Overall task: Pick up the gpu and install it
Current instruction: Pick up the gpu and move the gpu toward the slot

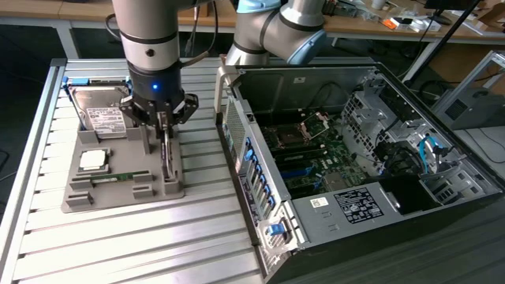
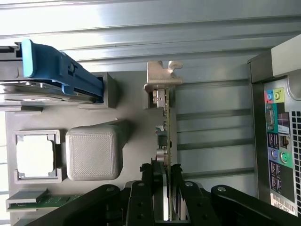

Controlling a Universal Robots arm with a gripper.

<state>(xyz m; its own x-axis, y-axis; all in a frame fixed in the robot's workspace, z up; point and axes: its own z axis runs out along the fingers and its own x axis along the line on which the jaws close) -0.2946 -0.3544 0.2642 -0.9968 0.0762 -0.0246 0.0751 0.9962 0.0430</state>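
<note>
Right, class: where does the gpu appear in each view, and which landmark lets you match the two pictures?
Exterior view: the gpu stands on edge in the grey tray, on the side nearest the computer case, under the gripper.
Wrist view: the gpu is edge-on, the gripper shut on one end, silvery bracket at the other.
Shared landmark: the square silver chip in the tray.

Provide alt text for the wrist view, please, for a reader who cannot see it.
The gripper is at one end of the gpu, a thin card standing on edge in a gray holder. A blue-framed hard drive lies to one side, a computer case to the other.
</note>
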